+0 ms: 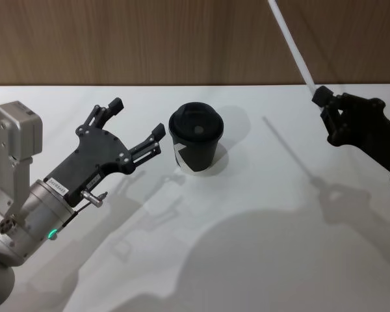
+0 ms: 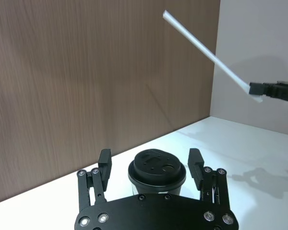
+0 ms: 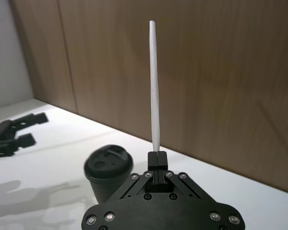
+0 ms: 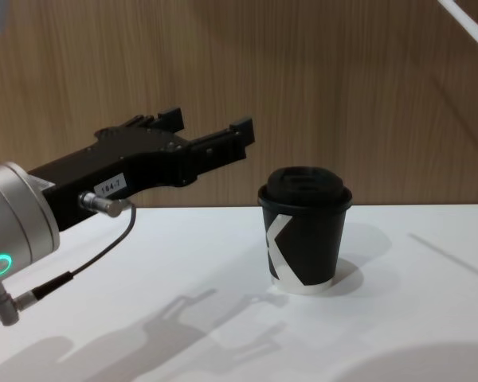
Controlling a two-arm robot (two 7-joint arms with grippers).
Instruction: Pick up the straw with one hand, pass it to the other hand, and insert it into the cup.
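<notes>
Cup: a black paper cup [image 1: 195, 146] stands upright on the white desk [image 1: 266, 260], near the middle of the head view; it has a white angular mark on its side and a white bottom rim.
Lid: a black domed lid [image 1: 196, 123] closes the cup; whatever is inside is hidden by it.
Straw: the white, straight straw [image 1: 292, 49] is in the air at about the cup's 2 o'clock in the head view; its lower end sits in the right tool [image 1: 322, 97]; from there it slants up toward 11 o'clock and passes the view's top edge; it is well apart from the cup and touches neither lid nor desk.
Right tool: it hangs above the desk at the cup's 3 o'clock; its two fingers are clenched on the straw's lower end; in its own wrist view the fingertips meet around the straw, which stands straight out from them against the wooden wall [image 3: 221, 72].
Left tool: the left tool [image 1: 138, 118] hangs above the desk at the cup's 9 o'clock; its fingers are spread wide and grasp nothing; the tips point toward the cup, near it but apart; in its own wrist view the lid shows between the two fingers; it sits on a silver arm with a green ring light.
Straw to left tool: well apart; the cup stands between the two tools; the straw lies at about 2 o'clock from the left tool's tips.
</notes>
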